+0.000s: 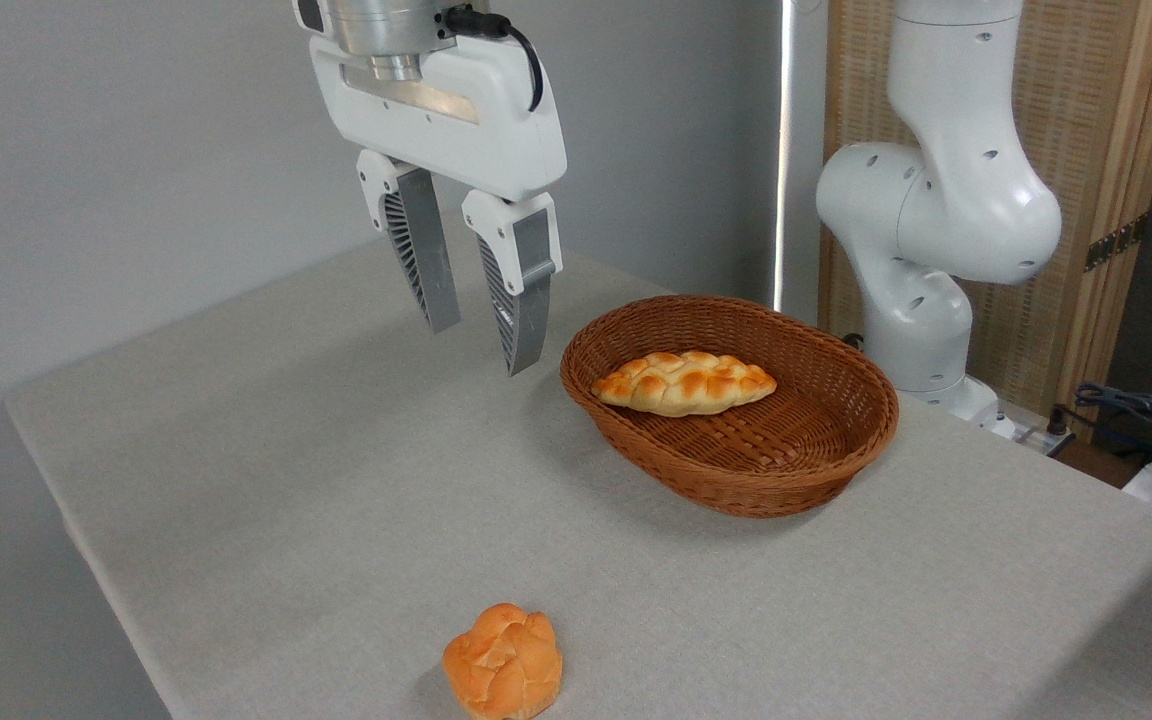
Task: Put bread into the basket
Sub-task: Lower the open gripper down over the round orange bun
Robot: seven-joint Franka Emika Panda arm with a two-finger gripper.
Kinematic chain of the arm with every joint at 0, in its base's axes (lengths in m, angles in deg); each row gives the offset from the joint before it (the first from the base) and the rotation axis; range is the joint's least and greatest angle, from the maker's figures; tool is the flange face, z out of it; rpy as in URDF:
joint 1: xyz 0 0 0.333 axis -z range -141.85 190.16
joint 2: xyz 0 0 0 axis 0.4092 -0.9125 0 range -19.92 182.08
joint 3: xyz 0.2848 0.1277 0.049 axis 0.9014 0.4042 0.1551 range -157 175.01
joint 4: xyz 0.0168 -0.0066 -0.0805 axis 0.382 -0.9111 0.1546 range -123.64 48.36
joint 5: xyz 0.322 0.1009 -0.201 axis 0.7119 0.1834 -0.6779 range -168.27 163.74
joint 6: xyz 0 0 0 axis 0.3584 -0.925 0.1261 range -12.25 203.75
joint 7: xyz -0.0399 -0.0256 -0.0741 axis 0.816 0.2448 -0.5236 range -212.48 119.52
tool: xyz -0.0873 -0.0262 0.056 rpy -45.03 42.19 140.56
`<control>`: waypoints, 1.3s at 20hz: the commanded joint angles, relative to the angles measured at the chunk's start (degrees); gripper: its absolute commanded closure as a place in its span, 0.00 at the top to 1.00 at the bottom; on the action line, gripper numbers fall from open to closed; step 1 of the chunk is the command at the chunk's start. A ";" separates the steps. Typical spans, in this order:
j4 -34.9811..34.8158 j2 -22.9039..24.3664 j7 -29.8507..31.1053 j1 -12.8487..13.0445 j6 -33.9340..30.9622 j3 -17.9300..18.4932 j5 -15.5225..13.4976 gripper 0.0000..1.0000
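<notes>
The bread, a small round orange-golden knotted bun, lies on the table near the front of the view. The oval brown wicker basket stands at mid-right, well behind the bun. A longer, paler braided loaf rests inside it. My gripper hangs open in the air just left of the basket's rim, high above the table and far behind the bun. Nothing is between its ribbed grey fingers.
The grey cloth-covered table drops off at its left edge and runs on out of the picture at the front by the bun. The arm's white base rises behind the basket. Cables and gear lie at the far right, off the table.
</notes>
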 commanded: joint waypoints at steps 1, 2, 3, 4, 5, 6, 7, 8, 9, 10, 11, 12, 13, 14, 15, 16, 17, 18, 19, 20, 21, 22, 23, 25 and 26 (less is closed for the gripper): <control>0.44 0.13 -0.13 0.35 0.04 0.59 0.03 1.00; 0.44 0.13 -0.13 0.35 0.13 0.59 0.03 1.00; 0.44 0.13 -0.22 0.35 0.13 0.59 0.03 1.00; 0.44 0.13 -0.22 0.35 0.13 0.59 0.03 1.00; 0.44 0.13 -0.14 0.35 0.13 0.59 0.03 1.00; 0.44 0.21 -0.13 0.35 0.13 0.59 0.03 1.00; 0.44 0.21 -0.22 0.35 0.13 0.59 0.03 1.00; 0.35 0.21 -0.14 0.35 0.13 0.59 0.03 1.00; 0.18 0.30 -0.13 0.35 0.13 0.59 0.03 1.00; 0.00 0.30 -0.13 0.17 0.22 0.67 0.12 1.00; 0.00 0.39 -0.13 -0.09 0.48 0.76 0.03 1.00; -0.26 0.48 -0.13 -0.09 0.57 0.76 0.12 1.00; -1.31 0.74 -0.13 -0.09 0.66 0.76 0.21 1.00; -2.80 1.52 -0.13 -0.09 1.18 0.76 0.30 1.00; -5.42 2.75 -0.13 -0.18 3.27 0.85 0.38 1.00; -8.93 4.15 -0.13 -0.27 6.60 0.85 0.39 1.00; -12.53 5.39 -0.13 -0.27 10.38 1.63 0.47 1.00; -15.79 5.92 -0.22 -0.18 14.24 2.08 0.47 1.00; -18.25 5.93 -0.14 -0.27 17.50 2.25 0.47 1.00; -20.80 5.67 -0.22 -0.27 20.84 2.43 0.56 1.00; -23.35 5.32 -0.22 -0.27 24.87 2.52 0.56 1.00; -25.99 4.79 -0.14 -0.27 29.09 2.52 0.56 1.00; -28.01 4.18 -0.13 -0.27 33.14 2.52 0.56 1.00; -30.05 2.60 -0.13 -0.27 39.30 2.52 0.56 1.00; -30.14 1.72 -0.05 -0.09 40.55 2.43 0.47 1.00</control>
